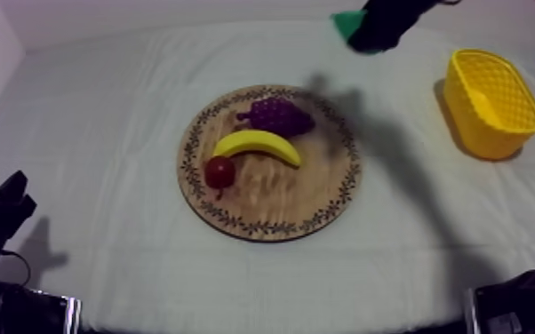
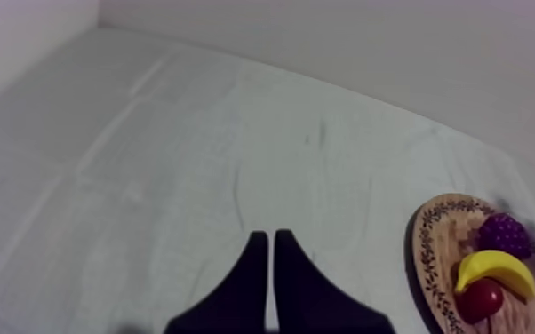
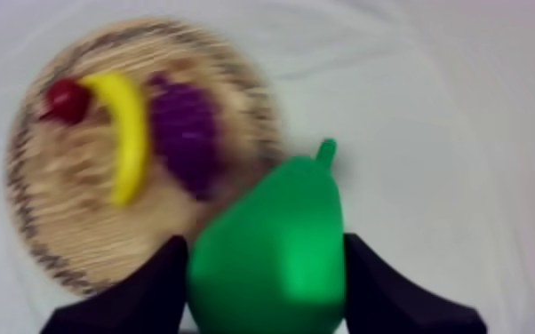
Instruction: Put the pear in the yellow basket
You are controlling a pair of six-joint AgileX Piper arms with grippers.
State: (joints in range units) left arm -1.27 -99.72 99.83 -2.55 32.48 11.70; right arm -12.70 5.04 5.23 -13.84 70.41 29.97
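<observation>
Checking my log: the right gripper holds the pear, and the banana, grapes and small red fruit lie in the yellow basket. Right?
Not quite. The banana, grapes and small red fruit lie on the wooden board, as the top view shows; the right gripper does hold the pear.

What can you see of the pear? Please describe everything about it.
The pear is bright green and smooth, like plastic, with a wide body and a short stem pointing away from the wrist. My right gripper is shut on it: the black fingers press its two sides. It hangs clear of the wooden board, over the cloth beside the board's rim, and touches nothing else.
</observation>
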